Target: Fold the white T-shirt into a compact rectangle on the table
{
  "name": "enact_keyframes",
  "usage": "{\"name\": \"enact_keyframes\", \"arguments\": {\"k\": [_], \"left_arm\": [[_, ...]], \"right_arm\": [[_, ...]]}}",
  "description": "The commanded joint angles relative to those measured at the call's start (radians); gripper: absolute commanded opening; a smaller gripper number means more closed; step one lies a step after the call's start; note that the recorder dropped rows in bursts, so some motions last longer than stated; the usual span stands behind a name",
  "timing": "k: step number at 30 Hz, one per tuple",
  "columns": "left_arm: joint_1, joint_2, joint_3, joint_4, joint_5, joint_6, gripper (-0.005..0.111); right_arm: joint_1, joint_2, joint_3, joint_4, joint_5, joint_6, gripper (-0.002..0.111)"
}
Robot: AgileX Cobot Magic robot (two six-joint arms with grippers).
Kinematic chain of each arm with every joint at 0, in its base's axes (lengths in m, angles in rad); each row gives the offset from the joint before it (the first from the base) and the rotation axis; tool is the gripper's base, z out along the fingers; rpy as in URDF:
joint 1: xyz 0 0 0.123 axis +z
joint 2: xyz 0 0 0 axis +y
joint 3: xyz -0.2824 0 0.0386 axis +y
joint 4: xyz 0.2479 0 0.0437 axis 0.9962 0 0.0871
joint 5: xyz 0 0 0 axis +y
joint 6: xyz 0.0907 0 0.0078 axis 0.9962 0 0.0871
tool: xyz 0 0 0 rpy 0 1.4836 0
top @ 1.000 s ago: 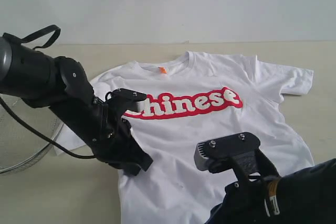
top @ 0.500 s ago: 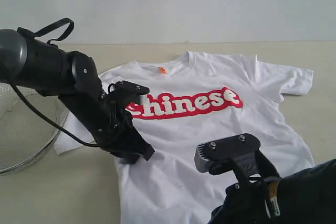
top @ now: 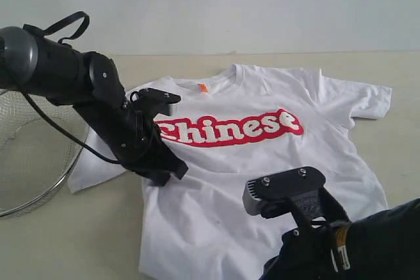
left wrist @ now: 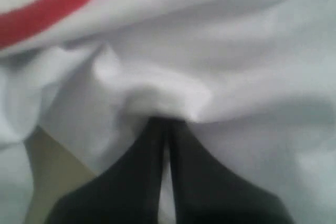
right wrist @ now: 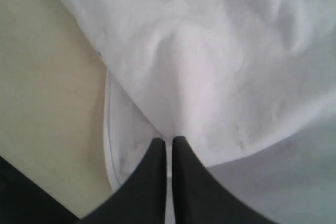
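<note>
The white T-shirt (top: 262, 162) lies print-up on the table (top: 400, 155), its red "Chinese" lettering (top: 230, 129) and orange neck tag (top: 203, 87) showing. My left gripper (top: 168, 174) is at the shirt's left side, below the sleeve. In the left wrist view it (left wrist: 165, 123) is shut on a bunched pinch of the T-shirt (left wrist: 236, 51). My right gripper (right wrist: 169, 141) is shut and empty above the T-shirt (right wrist: 210, 51) near its hem, beside bare table (right wrist: 42, 77). In the exterior view its fingers are out of frame.
A round wire-mesh basket (top: 26, 162) sits at the left edge of the table, close behind the left arm (top: 59, 70). A pale wall (top: 210, 4) rises behind the table's far edge. Bare table (top: 79, 234) lies in front of the basket.
The left arm has swung back and to the left with the cloth pinched, pulling the shirt's left side and lower corner leftwards. More of the basket shows. The right arm has not moved.
</note>
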Motion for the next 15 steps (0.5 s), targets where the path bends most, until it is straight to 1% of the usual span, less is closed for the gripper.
{"name": "enact_keyframes", "arguments": {"k": [1, 8, 15], "left_arm": [[0.018, 0.022, -0.051, 0.027, -0.017, -0.012, 0.005], [0.022, 0.041, -0.107, 0.035, -0.013, -0.012, 0.005], [0.022, 0.025, -0.177, 0.030, 0.100, -0.012, 0.005]], "right_arm": [[0.003, 0.003, -0.004, -0.006, -0.007, -0.010, 0.000], [0.003, 0.003, -0.004, -0.006, 0.000, -0.017, 0.000], [0.003, 0.003, -0.004, -0.006, -0.007, -0.017, 0.000]]}}
